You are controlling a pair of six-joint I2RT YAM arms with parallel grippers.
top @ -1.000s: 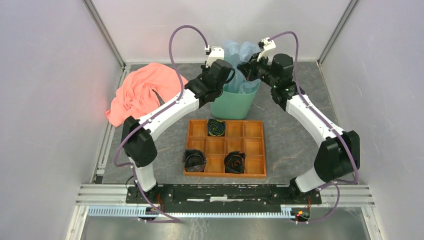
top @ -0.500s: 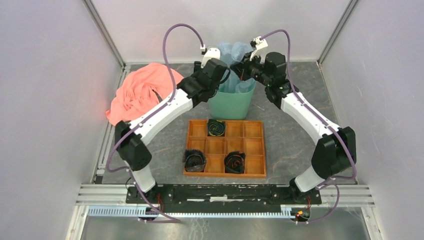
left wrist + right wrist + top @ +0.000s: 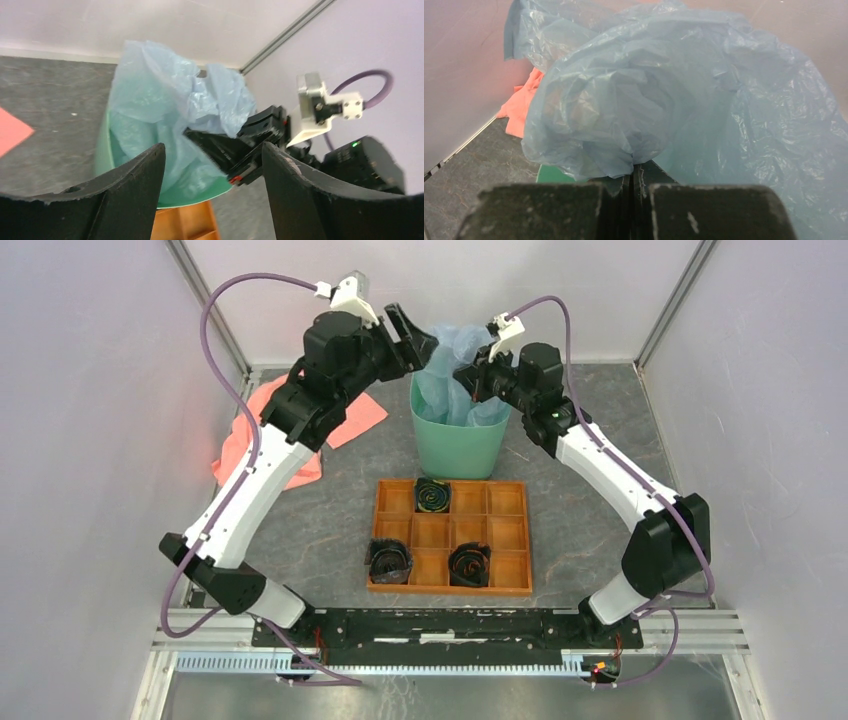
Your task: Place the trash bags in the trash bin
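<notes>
**Blue bag half in the green bin, right claw pinched on it**

The table point(image 3: 590, 510) is a dark grey, stone-patterned slab. It is boxed in by plain pale walls point(image 3: 90, 440) with metal strips in the far corners, and a metal rail point(image 3: 450, 630) runs along the near edge. A wooden tray point(image 3: 508, 540) of square compartments sits mid-table and holds three black rolls point(image 3: 433, 495), each in its own compartment. A pink cloth point(image 3: 358, 415) lies bunched at the far left, partly hidden under the left arm.

The trash bin point(image 3: 460, 450) stands upright just behind the tray. The trash bag point(image 3: 445, 390) sits with its lower part inside the bin, and its crinkled upper part billows above the rim.

The left arm rises steeply from its base along the left side, with its wrist high over the cloth's edge. The left gripper point(image 3: 416, 342) points toward the bag's top from the left. Its fingers point(image 3: 145, 180) are spread wide apart, with nothing between them.

The right arm slants from its elbow at the right up to the bin's right rim. The right gripper point(image 3: 633, 175) is closed, and a gathered fold of the bag is nipped in the seam of its jaws above the bin.
</notes>
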